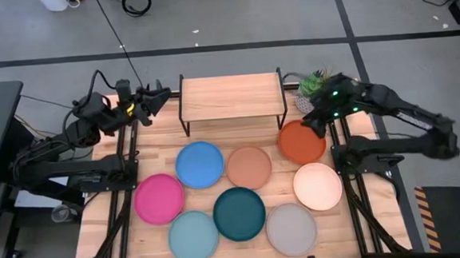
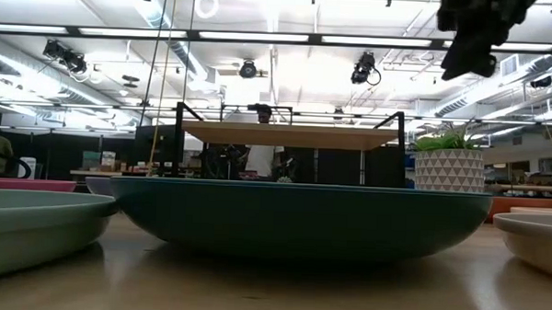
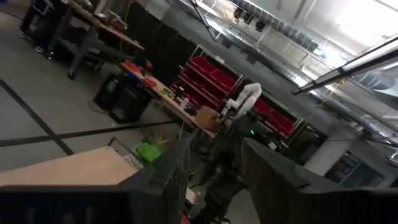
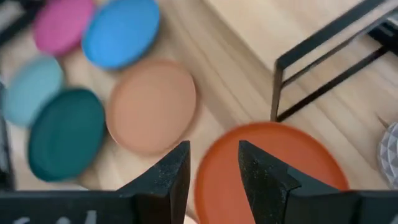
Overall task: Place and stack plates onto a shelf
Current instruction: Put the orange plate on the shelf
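Eight plates lie flat on the table in front of the shelf (image 1: 232, 97): blue (image 1: 199, 164), tan (image 1: 249, 167), orange-red (image 1: 301, 141), cream (image 1: 317, 185), magenta (image 1: 159, 198), dark teal (image 1: 239, 213), light aqua (image 1: 193, 235) and grey (image 1: 291, 228). My right gripper (image 1: 310, 124) hangs open in the air above the far edge of the orange-red plate (image 4: 273, 168), touching nothing. In its wrist view the right gripper (image 4: 214, 171) shows a clear gap. My left gripper (image 1: 162, 95) is open and raised beside the shelf's left end. The left gripper (image 3: 214, 180) points level across the shelf.
A potted plant in a white patterned pot (image 1: 311, 86) stands just right of the shelf, close behind my right gripper. The shelf's top (image 2: 290, 135) is bare wood on black legs. In the low view the dark teal plate (image 2: 297, 216) fills the foreground.
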You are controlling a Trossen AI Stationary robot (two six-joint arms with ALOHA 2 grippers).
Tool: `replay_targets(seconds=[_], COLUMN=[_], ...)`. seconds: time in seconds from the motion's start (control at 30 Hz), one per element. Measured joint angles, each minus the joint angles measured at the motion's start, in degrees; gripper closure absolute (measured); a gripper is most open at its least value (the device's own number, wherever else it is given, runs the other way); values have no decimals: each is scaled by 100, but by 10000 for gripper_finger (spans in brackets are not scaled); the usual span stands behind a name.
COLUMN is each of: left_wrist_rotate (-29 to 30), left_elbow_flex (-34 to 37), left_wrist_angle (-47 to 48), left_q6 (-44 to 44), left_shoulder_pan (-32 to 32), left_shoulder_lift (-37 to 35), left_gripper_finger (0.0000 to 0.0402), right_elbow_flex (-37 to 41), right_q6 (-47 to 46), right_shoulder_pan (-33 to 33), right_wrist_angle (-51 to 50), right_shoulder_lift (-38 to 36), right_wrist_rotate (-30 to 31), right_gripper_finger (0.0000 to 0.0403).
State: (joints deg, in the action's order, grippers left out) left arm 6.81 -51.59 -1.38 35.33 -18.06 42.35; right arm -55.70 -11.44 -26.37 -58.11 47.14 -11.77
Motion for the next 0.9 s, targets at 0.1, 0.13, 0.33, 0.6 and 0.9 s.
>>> replay_targets(seconds=[0.1,0.13,0.33,0.6,0.9], left_wrist_rotate=[0,-1,-157,-177,-369], left_elbow_flex=[0,0,0,2,2], left_wrist_angle=[1,1,0,304,432], left_q6=[-2,-2,-4,-6,-4], left_shoulder_pan=[-41,-50,-49,-49,-49], left_shoulder_lift=[-2,0,-11,-11,-9], left_gripper_finger=[242,241,241,241,241], right_elbow_flex=[-65,-65,-3,356,818], right_q6=[-136,-243,-896,-1024,-1382], right_shoulder_pan=[775,1035,2405,2887,2894], right_wrist_angle=[-10,-53,-202,548,577], right_shoulder_lift=[370,480,1066,1852,2773], right_wrist_rotate=[706,960,2425,2344,1946], right_gripper_finger=[264,266,276,277,223])
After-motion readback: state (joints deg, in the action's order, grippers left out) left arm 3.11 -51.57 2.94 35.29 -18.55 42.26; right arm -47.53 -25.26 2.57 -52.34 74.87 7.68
